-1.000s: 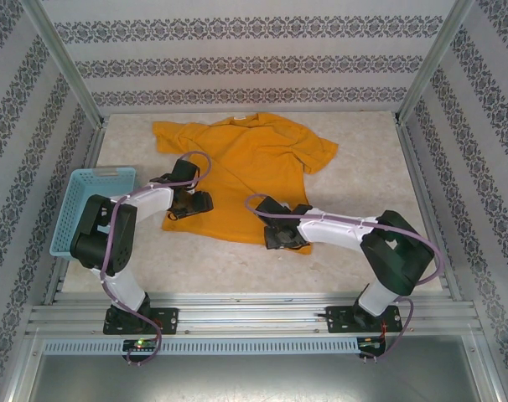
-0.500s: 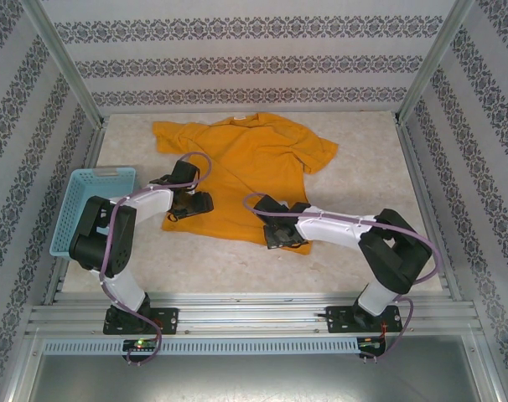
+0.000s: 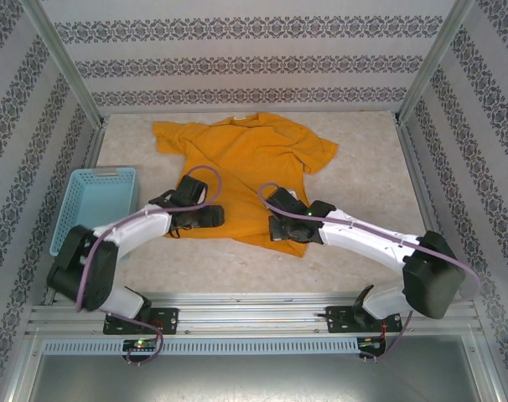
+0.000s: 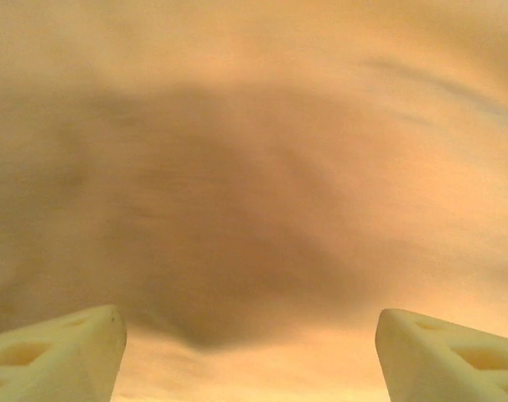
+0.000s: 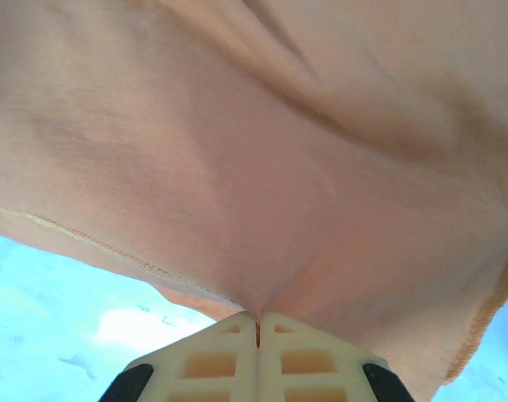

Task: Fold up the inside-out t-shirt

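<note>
Spreading over the far middle of the pale counter (image 3: 380,184), the inside-out t-shirt (image 3: 246,151) lies mostly flat with plain orange facing up. In the top view both arms cover part of its near hem. Light-blue basket (image 3: 95,205) sits at the counter's left edge, its near end cut off by the left arm. Left gripper (image 4: 247,316): fingers wide apart over blurred orange cloth; a dark patch there is too smeared to identify. Right gripper (image 5: 256,322): fingers together, pinching a fold just inside the hem, a grip the top view hides beneath the wrist.
</note>
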